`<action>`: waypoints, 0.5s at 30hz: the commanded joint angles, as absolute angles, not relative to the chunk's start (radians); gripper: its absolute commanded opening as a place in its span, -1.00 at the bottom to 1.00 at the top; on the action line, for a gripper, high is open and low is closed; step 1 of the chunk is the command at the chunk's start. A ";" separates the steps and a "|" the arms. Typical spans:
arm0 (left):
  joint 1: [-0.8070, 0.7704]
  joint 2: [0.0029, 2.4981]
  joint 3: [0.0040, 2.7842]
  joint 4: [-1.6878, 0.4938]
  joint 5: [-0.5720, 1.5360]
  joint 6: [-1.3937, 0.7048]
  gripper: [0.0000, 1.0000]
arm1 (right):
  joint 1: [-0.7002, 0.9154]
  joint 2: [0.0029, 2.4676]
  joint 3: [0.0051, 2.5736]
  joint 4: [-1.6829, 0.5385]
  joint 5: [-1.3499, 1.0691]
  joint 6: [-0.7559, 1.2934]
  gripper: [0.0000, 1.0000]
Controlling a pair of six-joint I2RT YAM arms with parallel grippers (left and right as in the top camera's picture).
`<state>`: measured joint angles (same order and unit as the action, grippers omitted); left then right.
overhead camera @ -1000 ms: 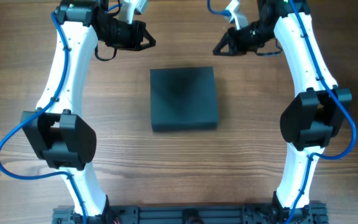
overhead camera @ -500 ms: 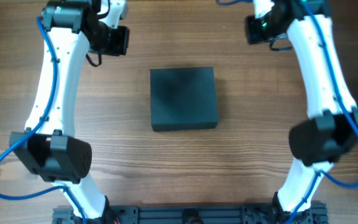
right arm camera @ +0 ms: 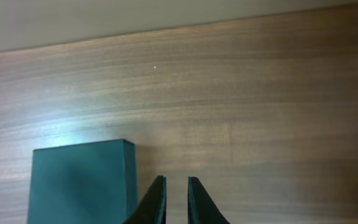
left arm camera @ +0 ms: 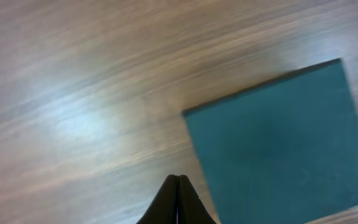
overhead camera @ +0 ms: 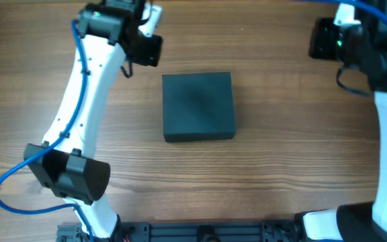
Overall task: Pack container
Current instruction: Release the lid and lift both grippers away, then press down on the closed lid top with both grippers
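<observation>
The container (overhead camera: 199, 106) is a dark teal-grey box lying flat with its lid down in the middle of the wooden table. It also fills the right side of the left wrist view as the container (left arm camera: 278, 143), and its corner shows at lower left in the right wrist view as the container (right arm camera: 79, 183). My left gripper (overhead camera: 152, 48) hovers off the box's back left corner; the left gripper (left arm camera: 178, 177) has its fingers pressed together, holding nothing. My right gripper (overhead camera: 320, 39) is far off at the back right; the right gripper (right arm camera: 176, 179) shows only a thin slit, with nothing between its fingers.
The wooden table (overhead camera: 281, 168) surrounds the box on all sides. Its far edge (right arm camera: 166, 28) meets a pale wall. A dark rail (overhead camera: 200, 232) with the arm bases runs along the front edge.
The left gripper has swung right, nearer the box's back left corner. The right gripper has moved right, away from the box. The box has not moved.
</observation>
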<state>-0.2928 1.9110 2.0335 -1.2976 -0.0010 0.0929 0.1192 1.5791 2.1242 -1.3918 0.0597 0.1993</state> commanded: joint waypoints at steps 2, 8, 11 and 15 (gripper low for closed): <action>-0.320 1.895 2.031 -1.281 -0.016 0.081 -0.92 | 0.167 1.583 1.991 -1.389 0.019 0.246 -0.77; -0.348 1.915 2.027 -1.262 -0.017 0.081 -0.92 | 0.343 1.584 1.681 -1.169 0.026 0.274 -0.75; -0.356 1.934 2.027 -1.252 -0.016 0.081 -0.92 | 0.408 1.584 1.557 -1.068 0.025 0.292 -0.74; -0.359 1.979 2.027 -1.244 0.003 0.081 -0.92 | 0.473 1.584 1.432 -0.960 0.025 0.292 -0.73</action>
